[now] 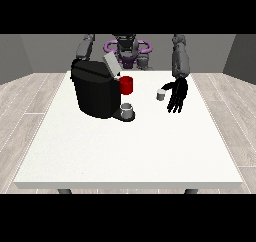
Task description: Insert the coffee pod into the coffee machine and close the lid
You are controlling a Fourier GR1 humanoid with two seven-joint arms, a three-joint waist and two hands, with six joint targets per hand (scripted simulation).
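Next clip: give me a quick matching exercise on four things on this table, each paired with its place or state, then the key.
Things:
1. Coffee machine
2. Red pod holder
3. Grey cup
4. Pod

Descriptions:
A. Small and pale, next to the thumb of the hand at the view's right
B. On the machine's base, at its front
C. Black, lid raised
D. On the machine's right side in the view

Pairs: 1-C, 2-D, 3-B, 4-A

One coffee machine [96,92], one pod [160,95] (one cup [127,85]).
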